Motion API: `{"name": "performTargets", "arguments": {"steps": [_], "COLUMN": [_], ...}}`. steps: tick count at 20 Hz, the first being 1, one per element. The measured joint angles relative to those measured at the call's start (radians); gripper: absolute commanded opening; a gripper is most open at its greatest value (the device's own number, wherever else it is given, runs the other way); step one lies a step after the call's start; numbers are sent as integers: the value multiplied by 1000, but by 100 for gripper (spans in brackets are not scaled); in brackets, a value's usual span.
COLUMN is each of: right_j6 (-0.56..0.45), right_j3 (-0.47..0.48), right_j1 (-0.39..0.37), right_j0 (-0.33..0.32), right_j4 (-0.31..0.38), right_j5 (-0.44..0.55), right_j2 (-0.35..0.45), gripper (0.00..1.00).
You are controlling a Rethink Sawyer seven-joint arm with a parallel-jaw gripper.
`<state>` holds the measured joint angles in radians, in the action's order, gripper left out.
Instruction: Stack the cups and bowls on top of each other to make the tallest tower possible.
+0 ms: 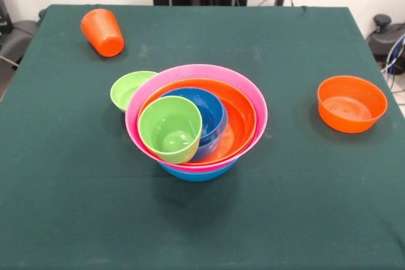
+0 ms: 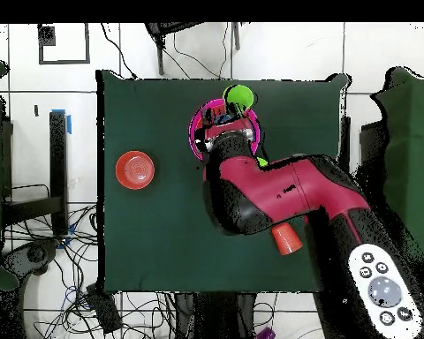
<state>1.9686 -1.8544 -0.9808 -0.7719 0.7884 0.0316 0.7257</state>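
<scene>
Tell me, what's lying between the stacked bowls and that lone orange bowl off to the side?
Only bare green cloth, per the front view, between the tower and the orange bowl.

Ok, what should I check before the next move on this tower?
1. Tower base: large blue bowl, pink bowl and large orange bowl nested, level: ok.
2. Green cup: leans tilted beside the small blue bowl: not ok.
3. Orange cup: on its side, off the tower: not ok.
4. Small orange bowl: upright, free all round: ok.
5. Small lime-green bowl: partly behind the pink rim; clearance: cannot tell.
6. Arm: over the tower in the overhead view; what its end is doing: cannot tell.
</scene>
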Motion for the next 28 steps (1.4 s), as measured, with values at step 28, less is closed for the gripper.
{"name": "performTargets", "arguments": {"steps": [28], "right_j6": [0], "right_j3": [-8], "right_j1": [3], "right_j0": [-31], "right_j4": [-5], "right_j5": [0], "right_j2": [40], "gripper": [100]}}
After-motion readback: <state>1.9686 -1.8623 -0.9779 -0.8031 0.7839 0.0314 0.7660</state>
